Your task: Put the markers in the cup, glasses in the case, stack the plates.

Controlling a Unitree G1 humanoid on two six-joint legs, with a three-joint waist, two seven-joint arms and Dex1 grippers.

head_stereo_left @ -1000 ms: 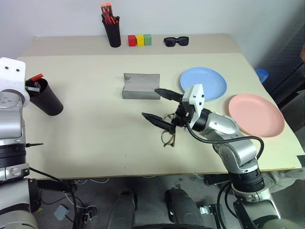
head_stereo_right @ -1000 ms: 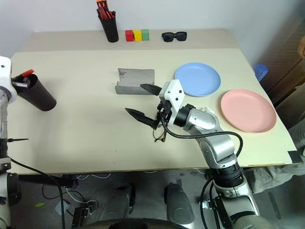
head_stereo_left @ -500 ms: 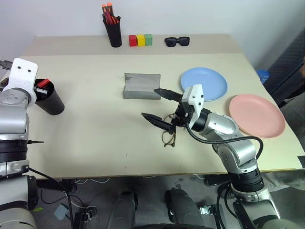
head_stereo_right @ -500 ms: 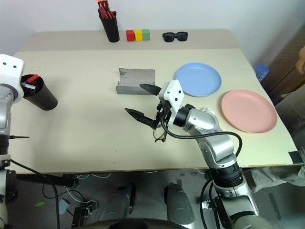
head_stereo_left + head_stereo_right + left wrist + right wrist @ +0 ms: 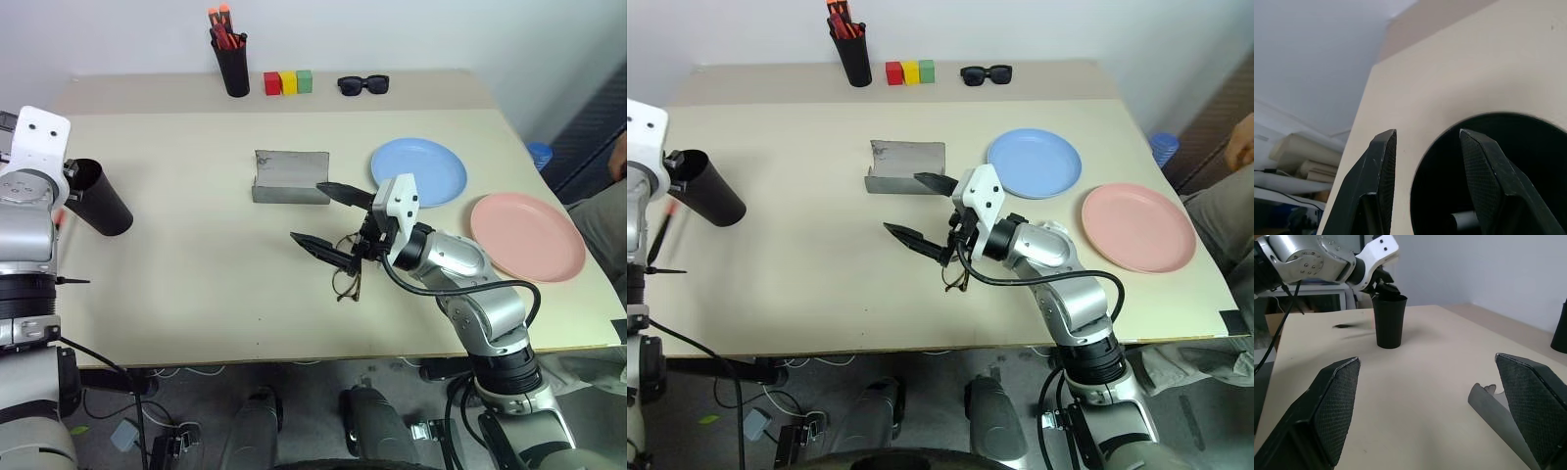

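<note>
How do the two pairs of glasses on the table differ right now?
The eyeglasses have a thin frame and clear lenses; the sunglasses are chunky with dark lenses. The eyeglasses lie near the table's middle, under the open right gripper; the sunglasses sit at the far edge beside the coloured blocks. Both rest on the table, unheld.

Matt surfaces throughout, with little gloss

The bench (image 5: 196,264) is seen as smooth, matt, pale laminate; the cup (image 5: 98,199) as matt black plastic; the case (image 5: 291,176) as dull grey felt-like cloth; the plates (image 5: 419,168) as smooth plastic with a faint sheen; the right gripper (image 5: 1435,416) pads as finely textured black.
</note>
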